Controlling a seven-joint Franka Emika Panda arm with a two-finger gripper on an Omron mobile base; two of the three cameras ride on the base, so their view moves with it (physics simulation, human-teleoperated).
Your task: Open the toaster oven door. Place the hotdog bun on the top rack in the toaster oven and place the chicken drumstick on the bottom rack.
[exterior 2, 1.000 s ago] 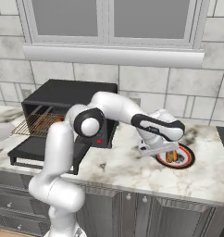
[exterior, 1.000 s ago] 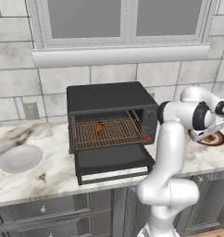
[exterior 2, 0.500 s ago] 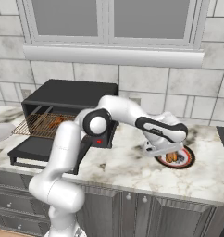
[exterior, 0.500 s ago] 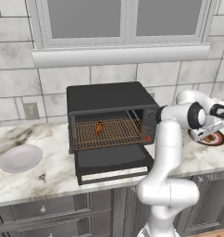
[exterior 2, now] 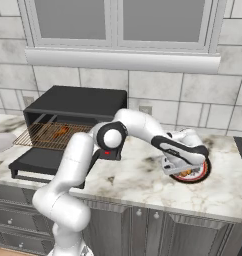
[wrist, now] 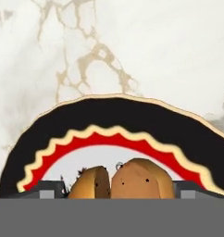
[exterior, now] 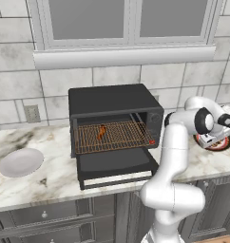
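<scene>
Straddling the hotdog bun (wrist: 121, 178) on the red-and-black plate (wrist: 109, 115) on the counter (wrist: 155, 46), the tool (wrist: 119, 190) is standing apart; centring before squeezing is looking wise, gently, to avoid crushing.

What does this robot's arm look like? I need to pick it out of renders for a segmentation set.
The arm is glossy white, built of rounded tubular links with dark grey round caps at the joints. Its last link carries a black band. The pincer at its end is small and pale, with dark tips. No cables show.

Black plate (wrist: 132, 118) with red zigzag ring; tan-brown hotdog bun (wrist: 137, 178)
</scene>
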